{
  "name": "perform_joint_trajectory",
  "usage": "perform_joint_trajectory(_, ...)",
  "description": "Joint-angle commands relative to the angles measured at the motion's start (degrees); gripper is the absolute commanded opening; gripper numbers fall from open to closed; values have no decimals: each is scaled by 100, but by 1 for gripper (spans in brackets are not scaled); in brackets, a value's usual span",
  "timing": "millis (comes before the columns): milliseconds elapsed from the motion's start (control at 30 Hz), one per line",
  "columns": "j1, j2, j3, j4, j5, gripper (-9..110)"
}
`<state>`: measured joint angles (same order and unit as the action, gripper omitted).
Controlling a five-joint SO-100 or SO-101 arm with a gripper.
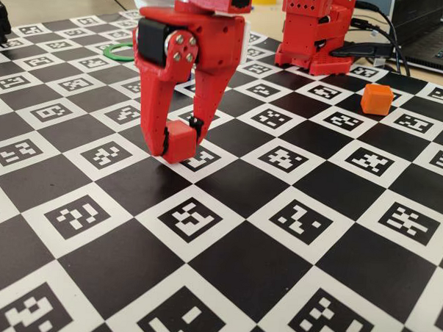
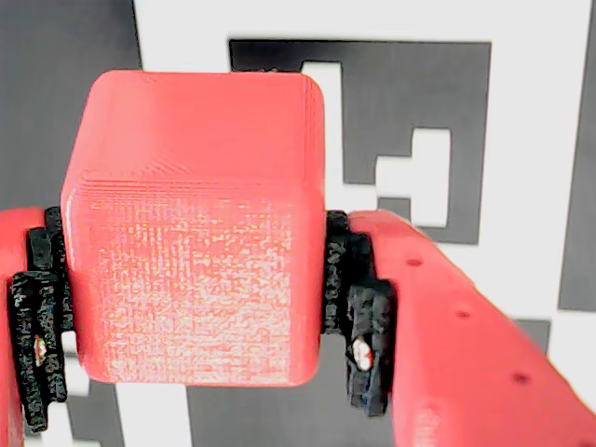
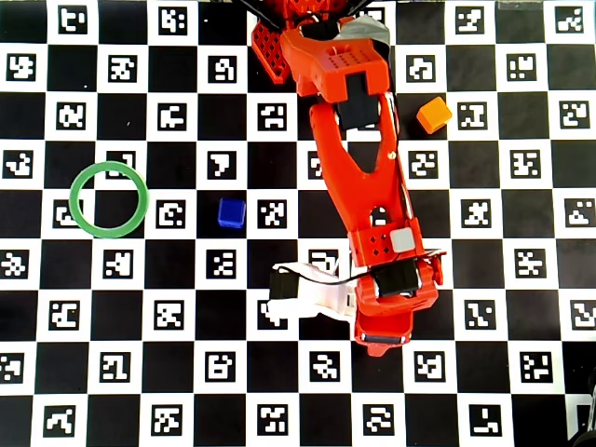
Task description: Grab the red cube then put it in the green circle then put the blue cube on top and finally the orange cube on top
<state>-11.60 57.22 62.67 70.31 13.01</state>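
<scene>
1. Gripper (image 1: 180, 141): the two red fingers are closed narrowly on the red cube (image 1: 183, 142). In the wrist view the black pads (image 2: 358, 307) press against the cube's left and right faces.
2. Red cube, appearance: matte red plastic with rounded edges and fine printed layer lines across its faces, clearest in the wrist view (image 2: 191, 233).
3. Red cube, position: in the fixed view it sits between the fingertips at or just above the checkered board (image 1: 290, 286), over a white marker square. Whether it touches the board cannot be told. In the overhead view the arm (image 3: 358, 186) hides it.
4. Green circle (image 3: 108, 199): a thin flat green ring with a hollow centre, lying on the board well apart from the gripper, toward the left of the overhead view. Its interior shows only board.
5. Blue cube (image 3: 231, 212): deep blue, resting on the board between the ring and the arm in the overhead view.
6. Orange cube (image 3: 434, 115): resting on the board near the arm's base, on the right of the overhead view; also visible in the fixed view (image 1: 376, 99).
</scene>
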Motion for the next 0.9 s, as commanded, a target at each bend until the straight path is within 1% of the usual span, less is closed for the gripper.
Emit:
perform_joint_trajectory(0, 149, 1477, 211, 62, -360, 3)
perform_joint_trajectory(233, 782, 2786, 1213, 404, -1318, 2)
perform_joint_trajectory(433, 1854, 3384, 1582, 800, -2566, 2)
perform_joint_trajectory(667, 3217, 3498, 1617, 1134, -3964, 3)
perform_joint_trajectory(867, 4210, 3059, 1257, 1450, -4887, 3)
